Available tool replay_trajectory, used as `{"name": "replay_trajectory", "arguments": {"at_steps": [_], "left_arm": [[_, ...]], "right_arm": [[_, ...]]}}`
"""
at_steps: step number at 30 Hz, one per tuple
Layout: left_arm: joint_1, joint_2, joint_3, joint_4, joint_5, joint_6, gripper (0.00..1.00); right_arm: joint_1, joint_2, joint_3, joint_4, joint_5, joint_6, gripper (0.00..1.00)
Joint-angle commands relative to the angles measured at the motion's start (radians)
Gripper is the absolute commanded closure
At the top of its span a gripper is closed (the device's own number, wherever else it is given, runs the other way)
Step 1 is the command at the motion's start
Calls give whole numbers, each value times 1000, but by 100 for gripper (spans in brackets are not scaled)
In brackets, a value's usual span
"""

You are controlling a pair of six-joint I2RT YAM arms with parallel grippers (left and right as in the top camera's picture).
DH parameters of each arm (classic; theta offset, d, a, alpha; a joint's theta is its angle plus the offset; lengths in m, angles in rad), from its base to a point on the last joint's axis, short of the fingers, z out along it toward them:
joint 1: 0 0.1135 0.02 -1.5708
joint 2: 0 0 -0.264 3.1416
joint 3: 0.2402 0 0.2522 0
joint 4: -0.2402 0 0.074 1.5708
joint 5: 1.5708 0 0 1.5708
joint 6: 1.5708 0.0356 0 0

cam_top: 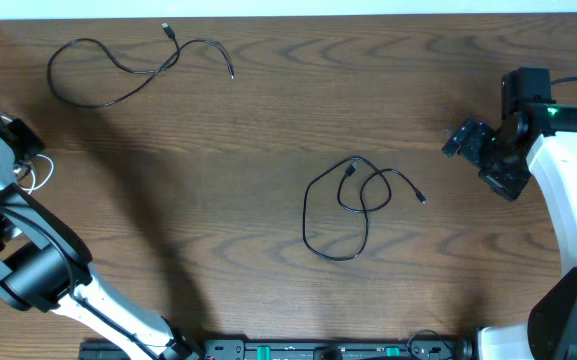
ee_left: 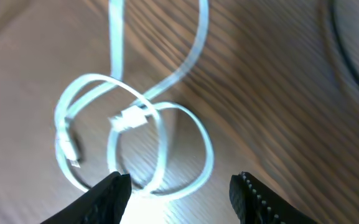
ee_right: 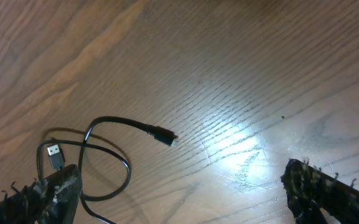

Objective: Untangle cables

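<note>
Cables lie in three separate spots on the wooden counter (cam_top: 268,120), and none of them touches another. A looped black cable (cam_top: 365,208) sits about mid-counter, coiled into one large loop with a smaller loop crossing over it at its upper right. In the right wrist view its flat USB plug (ee_right: 55,152) lies inside the coil, while its smaller plug (ee_right: 165,136) points out onto bare wood. A second black cable (cam_top: 146,73) lies well apart from the looped black cable, up and to the left toward the far edge, spread in an open curve with both ends free. The white cable (ee_left: 132,117) is far to the left of the looped black cable, at the counter's left side. The left wrist view shows it folded into several overlapping loops, with one plug resting on the crossing and two strands running away toward the top of the view. The left claw (ee_left: 179,190) is over this white bundle with its fingers part open and nothing between them. That view is blurred, so whether the tips touch the cord cannot be told. The right claw (ee_right: 179,186) is to the right of the looped black cable, clearly apart from it, spread open and also empty above bare wood.
</note>
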Motion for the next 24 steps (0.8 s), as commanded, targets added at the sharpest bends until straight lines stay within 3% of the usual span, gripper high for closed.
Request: {"name": "replay_trajectory", "arguments": {"at_steps": [1,9,14,18,24], "left_arm": [[-5,-4,-6,-29,106,17,44],[-4,58,-61,-52,103,17,45],[-4,92,-62,-45,103,16,76],[-4,100,-62,-37,103,16,85],[-3,127,-62,-15,95,16,88]], "right_arm": [[2,-1,0,0,2,7,1],[2,-1,0,0,2,7,1],[2,-1,0,0,2,7,1],[2,-1,0,0,2,7,1],[2,-1,0,0,2,7,1]]}}
